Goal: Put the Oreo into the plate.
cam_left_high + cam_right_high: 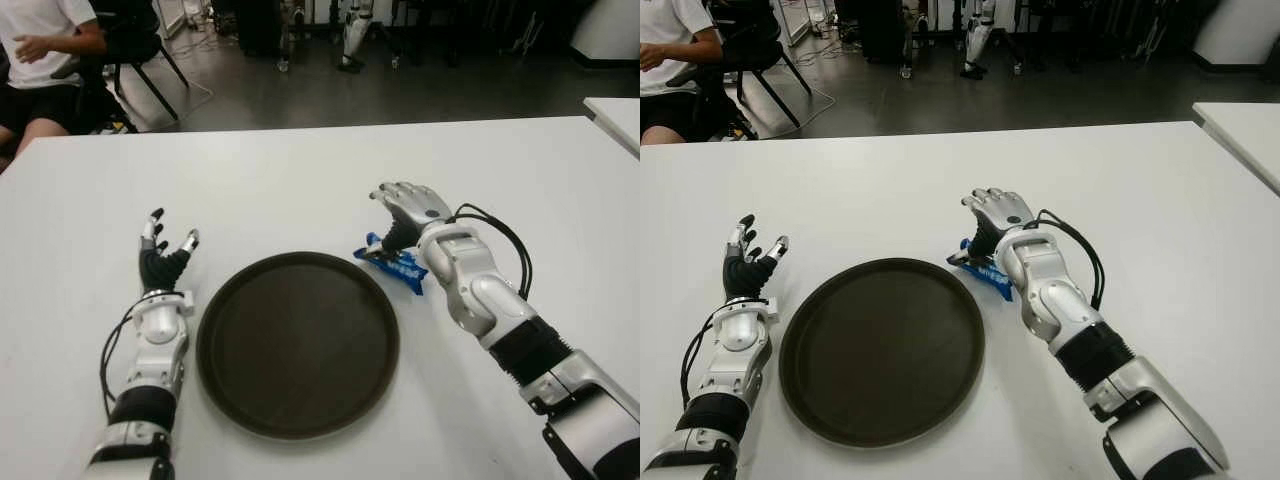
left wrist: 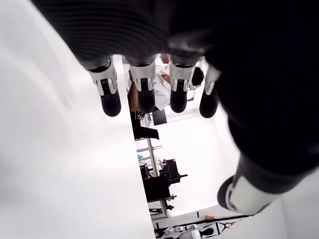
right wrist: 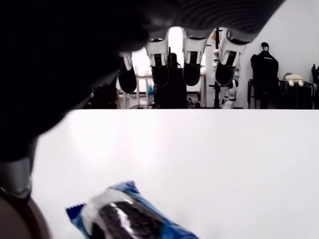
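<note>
Right hand (image 1: 408, 205) hovers open above the Oreo (image 1: 392, 262), holding nothing; closing carelessly could nudge the packet away from the plate (image 1: 297, 342); left hand (image 1: 165, 252) open, idle left of it.

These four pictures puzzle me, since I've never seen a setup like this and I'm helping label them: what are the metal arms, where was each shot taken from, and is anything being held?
The arms belong to a humanoid robot standing at a white table. The two wide pictures come from a pair of cameras on its head, looking down; the two close ones come from cameras on each wrist, looking along the fingers.

On the table lies a round dark brown plate. By its far right rim lies a blue Oreo packet, on the table, not in the plate.

The right robot hand hovers over the packet, fingers open; its wrist view shows the packet below the fingers, not gripped. The left robot hand shows left of the plate, fingers spread, holding nothing.

A person sits in the background.
</note>
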